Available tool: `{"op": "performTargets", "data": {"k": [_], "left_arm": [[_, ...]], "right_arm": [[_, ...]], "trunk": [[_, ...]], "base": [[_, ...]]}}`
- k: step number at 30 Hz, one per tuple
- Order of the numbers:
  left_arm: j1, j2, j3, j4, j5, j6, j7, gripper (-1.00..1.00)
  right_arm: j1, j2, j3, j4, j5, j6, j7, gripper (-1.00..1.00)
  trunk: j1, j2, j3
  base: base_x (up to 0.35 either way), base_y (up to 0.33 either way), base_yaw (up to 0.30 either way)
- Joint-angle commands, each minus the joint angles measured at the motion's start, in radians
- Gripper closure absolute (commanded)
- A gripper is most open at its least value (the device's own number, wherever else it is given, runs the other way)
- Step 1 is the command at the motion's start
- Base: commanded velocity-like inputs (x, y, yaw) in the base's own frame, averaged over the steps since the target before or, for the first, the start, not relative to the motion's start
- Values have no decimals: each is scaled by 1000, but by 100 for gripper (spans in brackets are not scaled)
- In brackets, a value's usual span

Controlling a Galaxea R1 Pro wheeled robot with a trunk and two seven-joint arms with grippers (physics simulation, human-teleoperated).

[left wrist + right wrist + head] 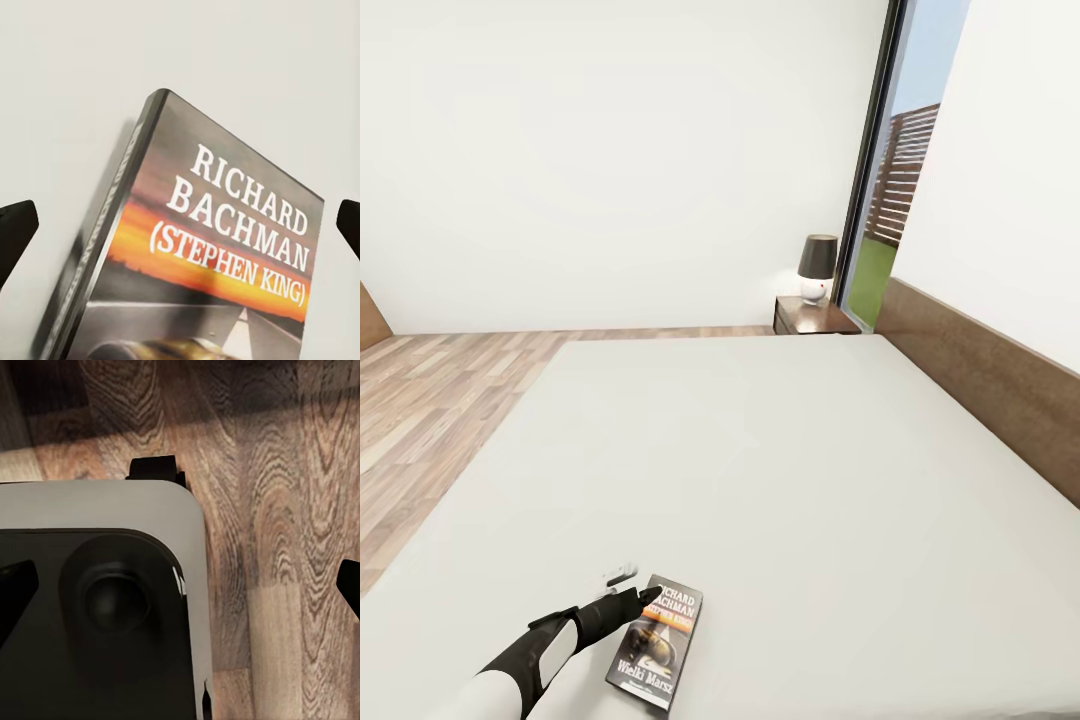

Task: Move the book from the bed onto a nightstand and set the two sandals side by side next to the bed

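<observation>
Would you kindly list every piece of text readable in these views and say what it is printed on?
"RICHARD BACHMAN": white lettering on the cover of the book.
"(STEPHEN KING)": white, on the orange band just below it.
"Wielki Marsz": white, at the cover's other end, in the head view.
Spine lettering: too blurred to read.
The lamp and nightstand carry no visible text.

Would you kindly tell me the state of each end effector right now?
Left end effector: open, fingers either side of the book, not holding it.
Right end effector: open, holding nothing.
</observation>
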Motion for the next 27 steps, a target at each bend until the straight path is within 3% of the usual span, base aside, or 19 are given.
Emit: {"op": "performTargets", "data": {"k": [1, 15, 23, 27], "left_arm": [[0, 0, 8, -1, 4, 10, -5, -100], [0, -1, 8, -1, 4, 3, -5, -100], [0, -1, 8, -1, 3, -2, -5, -100], [0, -2, 8, -1, 3, -4, -5, -100]], "right_arm": [[-1, -1, -8, 3, 7, -6, 3, -100], [-1, -1, -8, 3, 7, -6, 3, -100], [-1, -1, -8, 3, 7, -6, 3, -100], [-1, -1, -8, 3, 7, -6, 3, -100]], "trunk": [[0, 0, -1], [0, 0, -1], [31, -56, -26], [31, -56, -26]], "base": [[0, 0, 0], [0, 0, 0], [0, 0, 0], [0, 0, 0]]}}
